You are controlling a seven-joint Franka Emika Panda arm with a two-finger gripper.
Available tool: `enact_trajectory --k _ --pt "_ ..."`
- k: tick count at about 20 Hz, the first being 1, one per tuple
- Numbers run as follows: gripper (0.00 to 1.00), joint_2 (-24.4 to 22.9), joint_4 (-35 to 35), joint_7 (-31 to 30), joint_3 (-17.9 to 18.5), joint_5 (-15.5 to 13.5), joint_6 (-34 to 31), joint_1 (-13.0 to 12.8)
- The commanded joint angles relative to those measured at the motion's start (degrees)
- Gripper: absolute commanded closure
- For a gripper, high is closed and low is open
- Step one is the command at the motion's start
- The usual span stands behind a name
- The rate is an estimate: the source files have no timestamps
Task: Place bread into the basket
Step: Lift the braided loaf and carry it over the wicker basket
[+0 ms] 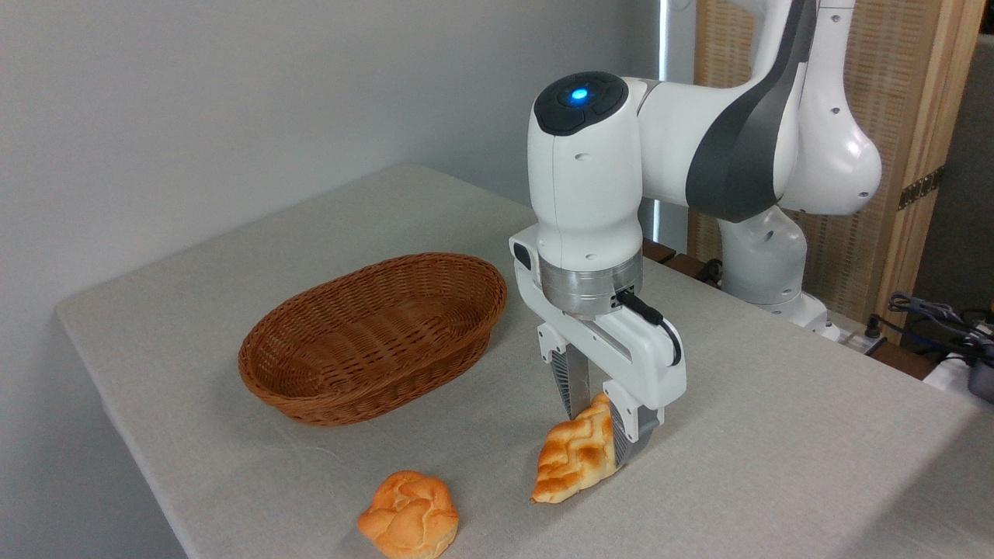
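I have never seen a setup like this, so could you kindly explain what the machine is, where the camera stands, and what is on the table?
This is a white jointed robot arm, filmed by one fixed camera looking down at the table from a front corner. At its end hangs a two-finger pincer. The grey cloth-covered table carries three things: an oval brown woven wicker basket, with nothing in it, a small round knotted orange bun near the front edge, and a long braided golden-brown loaf. The pincer's fingers are closing around the loaf's upper end; the loaf is tilted, and its lower tip looks to be at the cloth. The loaf sits to the right of the basket, not yet in it.
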Motion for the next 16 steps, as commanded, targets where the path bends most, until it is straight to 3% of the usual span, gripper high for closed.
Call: enact_trajectory --k 1,6,10,12,16 --pt "0.72 0.4 -0.5 1.2 0.4 0.4 1.7 -0.2" --pt "0.72 0.4 -0.4 1.0 0.4 0.3 1.7 -0.2" --pt "0.72 0.3 3.1 -0.9 -1.1 -2.7 -1.3 -0.4" --pt "0.72 1.2 8.7 -4.1 -2.9 -4.4 -6.7 -0.4" --pt "0.71 7.3 24.5 -13.8 -7.5 -9.2 -17.7 -0.4"
